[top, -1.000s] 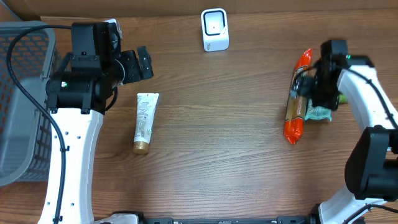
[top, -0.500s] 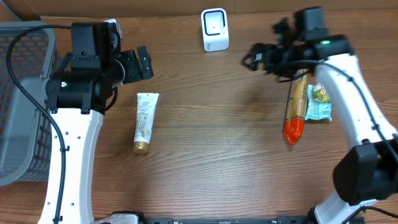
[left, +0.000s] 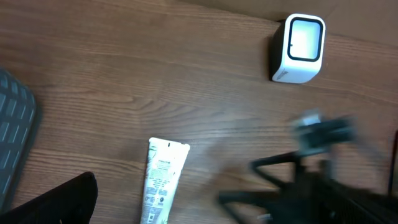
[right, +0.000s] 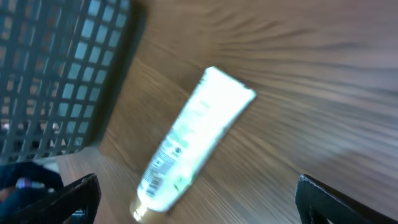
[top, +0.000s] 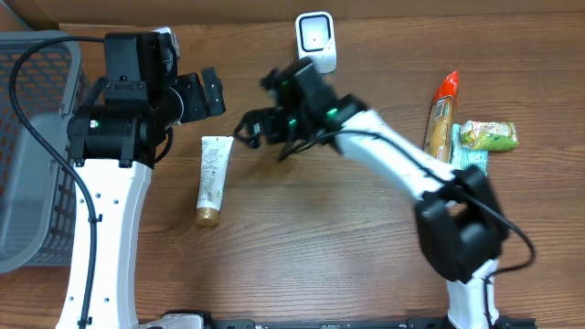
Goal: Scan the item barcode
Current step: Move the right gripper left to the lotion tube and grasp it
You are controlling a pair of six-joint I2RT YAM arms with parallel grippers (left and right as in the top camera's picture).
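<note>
One tube (top: 213,178), lengthwise near-far, cap (top: 207,217) nearest

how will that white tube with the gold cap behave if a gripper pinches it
The white tube likely squashes under a firm pinch: it flattens to a crimped end, like soft plastic. It probably won't roll far, since that flat end lies on the table. The gold cap looks the stiffest spot to grip.

Tube (top: 214,178): white, green print, gold cap. Scanner (top: 315,42): white (dark side panel). Basket (top: 27,146): grey grid. Table (top: 320,238): brown woodgrain. Orange-tan packet (top: 440,123); green packet (top: 489,135).
</note>
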